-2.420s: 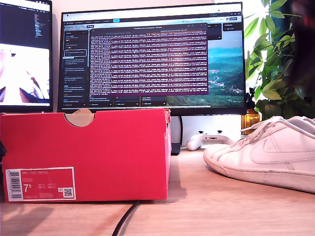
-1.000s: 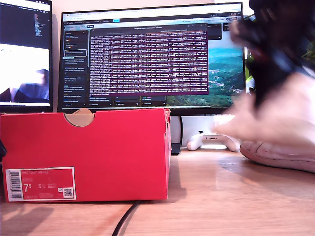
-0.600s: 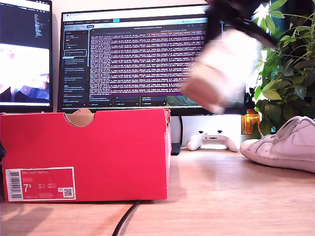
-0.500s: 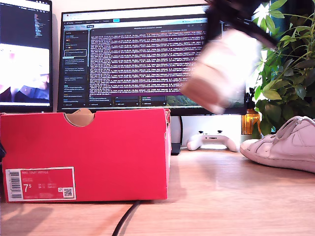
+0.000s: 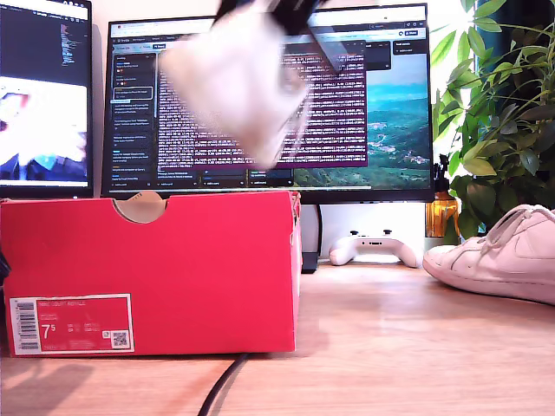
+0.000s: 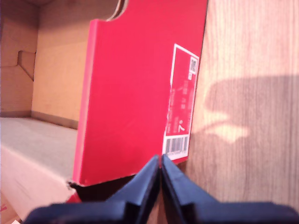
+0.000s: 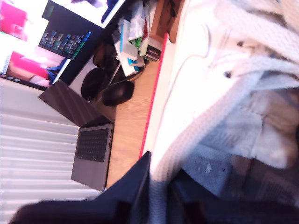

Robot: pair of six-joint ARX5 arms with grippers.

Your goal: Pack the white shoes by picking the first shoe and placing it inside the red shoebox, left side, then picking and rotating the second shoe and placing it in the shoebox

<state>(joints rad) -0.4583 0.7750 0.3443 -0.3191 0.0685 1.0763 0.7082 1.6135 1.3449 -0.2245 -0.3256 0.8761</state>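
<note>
A white shoe (image 5: 232,85), blurred by motion, hangs in the air above the open top of the red shoebox (image 5: 147,269), with my second gripper (image 5: 276,10) shut on it from above. Up close, its laces and tongue (image 7: 210,70) fill the second wrist view, above the dark fingers (image 7: 140,182), and the shoebox's red edge (image 7: 156,84) runs beside it. The other white shoe (image 5: 496,258) rests on the table at the exterior view's right. My first gripper (image 6: 160,161) is shut on nothing, close to the box's labelled red wall (image 6: 135,93).
Two monitors (image 5: 269,104) stand behind the box. A white game controller (image 5: 373,247) lies under the larger one, a leafy plant (image 5: 494,113) stands at the exterior view's right, and a black cable (image 5: 221,390) runs in front. A laptop (image 7: 93,154) sits beyond the box.
One shoe has been lifted off the table at the exterior view's right and carried leftward through the air to above the shoebox. The other shoe stayed on the table.
</note>
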